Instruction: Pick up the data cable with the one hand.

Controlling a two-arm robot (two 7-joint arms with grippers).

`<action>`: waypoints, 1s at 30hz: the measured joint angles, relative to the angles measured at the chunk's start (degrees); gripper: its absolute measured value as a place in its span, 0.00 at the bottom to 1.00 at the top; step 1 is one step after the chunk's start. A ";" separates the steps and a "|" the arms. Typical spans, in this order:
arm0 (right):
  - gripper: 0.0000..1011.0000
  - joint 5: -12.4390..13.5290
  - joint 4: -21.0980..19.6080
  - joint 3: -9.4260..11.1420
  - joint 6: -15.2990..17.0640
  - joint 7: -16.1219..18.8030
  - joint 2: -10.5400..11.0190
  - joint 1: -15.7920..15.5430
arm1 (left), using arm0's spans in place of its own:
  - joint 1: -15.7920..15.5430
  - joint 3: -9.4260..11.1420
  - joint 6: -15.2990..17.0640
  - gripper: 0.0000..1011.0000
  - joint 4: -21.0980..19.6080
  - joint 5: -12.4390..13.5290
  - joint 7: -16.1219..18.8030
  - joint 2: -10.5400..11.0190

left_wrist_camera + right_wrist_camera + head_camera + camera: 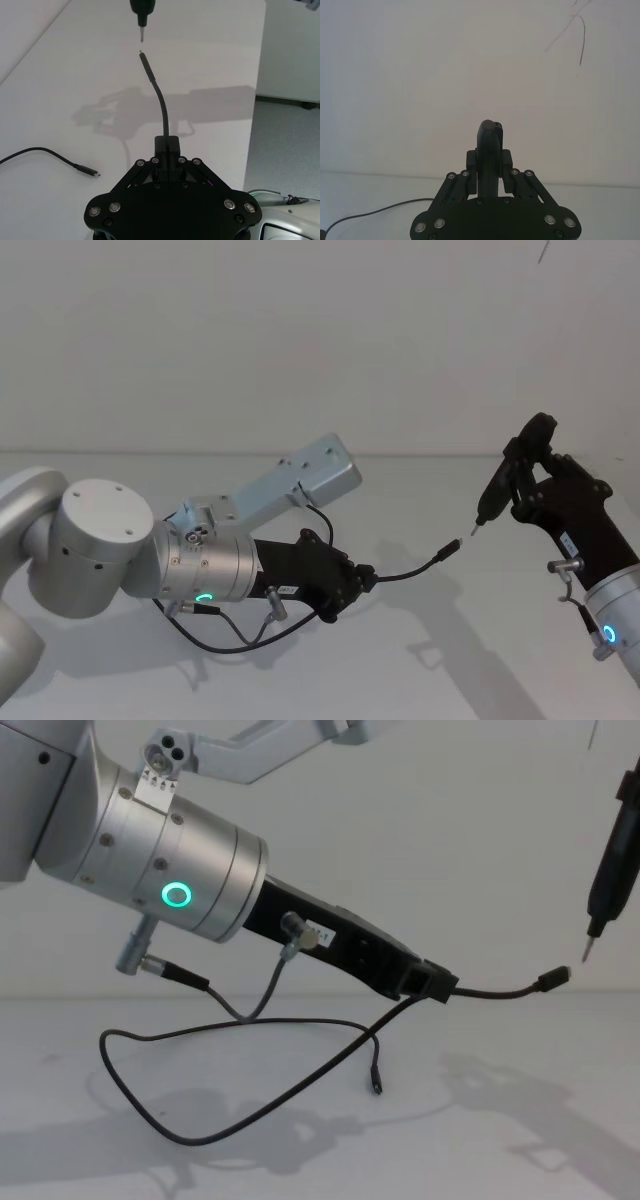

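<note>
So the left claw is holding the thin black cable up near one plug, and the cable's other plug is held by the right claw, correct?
Not quite. The left gripper does hold the thin black data cable near one plug, but the other plug lies on the white table, as the left wrist view shows. The right gripper holds a slim black tool.

The black data cable (pixel 300 1095) lies on a white table (pixel 520 1150); the left gripper (pixel 362 582) is black.

Table (pixel 560 1160) bare ahead — data cable (pixel 250 1105) loops across near side.
</note>
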 joint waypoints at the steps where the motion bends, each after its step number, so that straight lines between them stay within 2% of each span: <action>1: 0.28 0.20 0.09 0.02 0.14 0.07 -0.06 0.08 | -0.01 0.00 -0.06 0.03 -0.02 -0.04 -0.07 0.04; 15: 0.28 3.12 1.01 0.28 2.03 0.85 -0.26 0.84 | -0.13 -0.07 -0.76 0.03 -0.21 -0.48 -0.77 0.48; 30: 0.28 4.04 -0.33 0.47 2.60 0.87 0.54 0.15 | -0.19 -0.10 -0.99 0.03 -0.30 -0.65 -1.03 0.62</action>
